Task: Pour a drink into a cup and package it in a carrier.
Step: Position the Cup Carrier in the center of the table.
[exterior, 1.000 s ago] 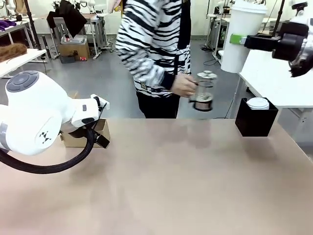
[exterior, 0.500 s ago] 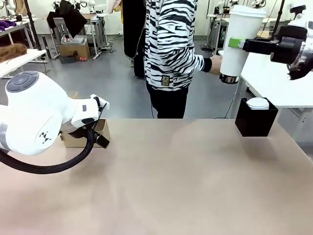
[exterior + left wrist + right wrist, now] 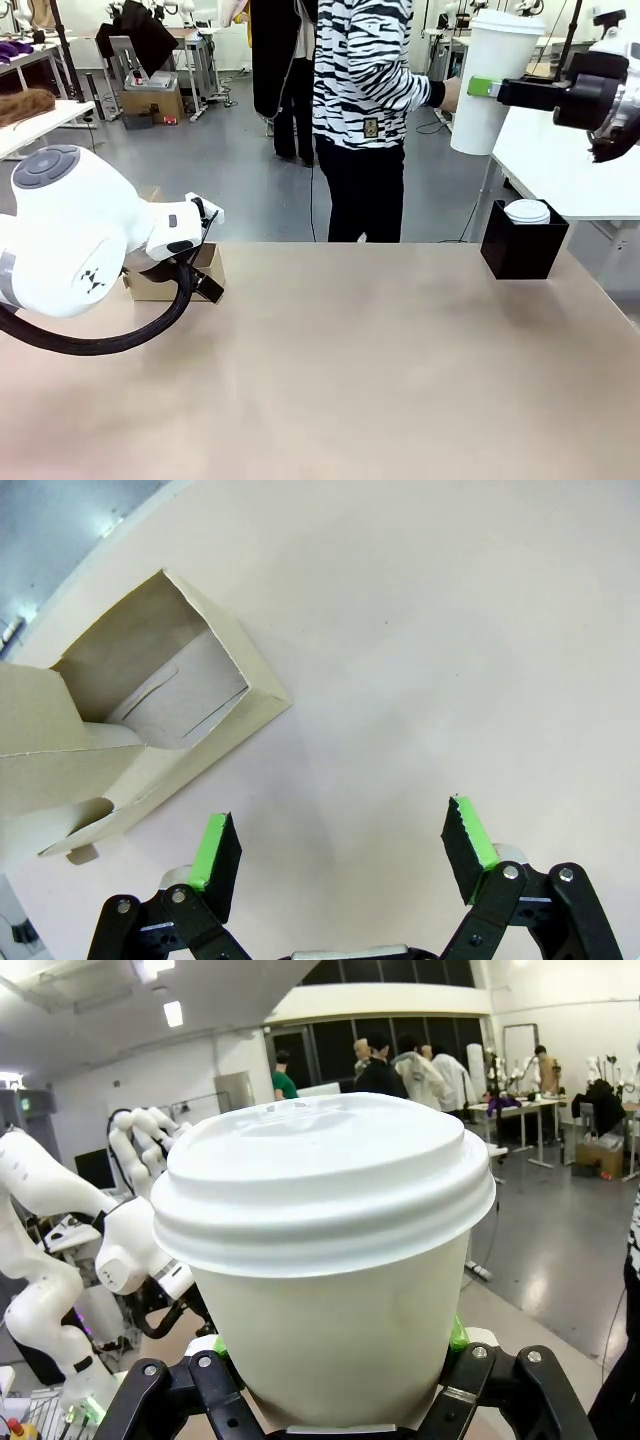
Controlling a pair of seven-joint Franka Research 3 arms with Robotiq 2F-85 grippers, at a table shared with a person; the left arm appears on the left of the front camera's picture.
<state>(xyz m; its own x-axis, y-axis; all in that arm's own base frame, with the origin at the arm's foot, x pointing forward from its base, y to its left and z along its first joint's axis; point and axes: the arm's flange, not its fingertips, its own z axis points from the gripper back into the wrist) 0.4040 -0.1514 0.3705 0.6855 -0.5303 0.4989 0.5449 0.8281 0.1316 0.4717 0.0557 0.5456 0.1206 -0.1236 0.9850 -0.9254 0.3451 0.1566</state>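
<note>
My right gripper [image 3: 482, 86] is shut on a tall white paper cup [image 3: 492, 80] with a white lid, held high at the far right. The right wrist view shows the cup [image 3: 330, 1260] close up between the fingers. The person's hand [image 3: 449, 95] reaches up to the cup's far side. The drink is hidden. The brown cardboard carrier [image 3: 165, 282] stands at the table's left edge, partly behind my left arm. In the left wrist view the carrier [image 3: 150, 720] lies up and to the left of my left gripper [image 3: 340, 845], which is open over bare table, holding nothing.
A black box-shaped cup holder [image 3: 524, 248] with a white lid [image 3: 527, 211] on top stands at the table's far right. The person in a striped top [image 3: 365, 70] stands beyond the far edge. A white side table [image 3: 570, 160] is behind on the right.
The person has walked right from the middle with the glass jug, which is now out of sight behind the cup. Neither arm has moved.
</note>
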